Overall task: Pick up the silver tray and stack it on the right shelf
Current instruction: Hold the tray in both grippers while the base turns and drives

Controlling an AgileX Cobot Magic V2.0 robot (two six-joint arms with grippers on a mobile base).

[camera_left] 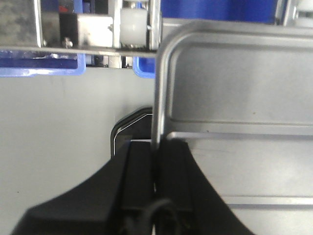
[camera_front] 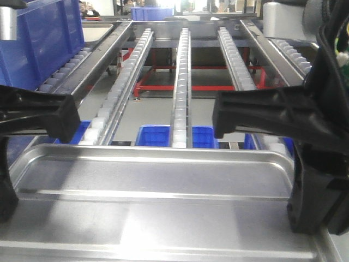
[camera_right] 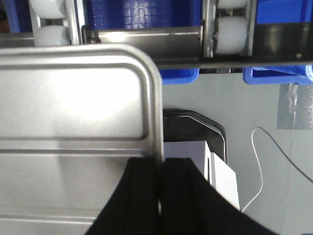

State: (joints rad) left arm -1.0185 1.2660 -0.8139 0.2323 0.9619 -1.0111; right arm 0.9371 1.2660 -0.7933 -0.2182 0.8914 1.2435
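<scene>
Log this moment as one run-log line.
phase: hold | left end effector: shut on silver tray left rim | right end effector: shut on right rim | right shelf: ahead, tray not yet on it

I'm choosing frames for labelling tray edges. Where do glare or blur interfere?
Front view: a glare patch washes out the floor of the silver tray, but the background is readable. Left wrist view: the left gripper is dark and soft. Right wrist view: glare on the tray's floor; the rim is readable.

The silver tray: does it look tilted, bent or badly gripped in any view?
Nothing stands out. The silver tray looks level and undented; the left gripper and right gripper each pinch one side rim.
</scene>
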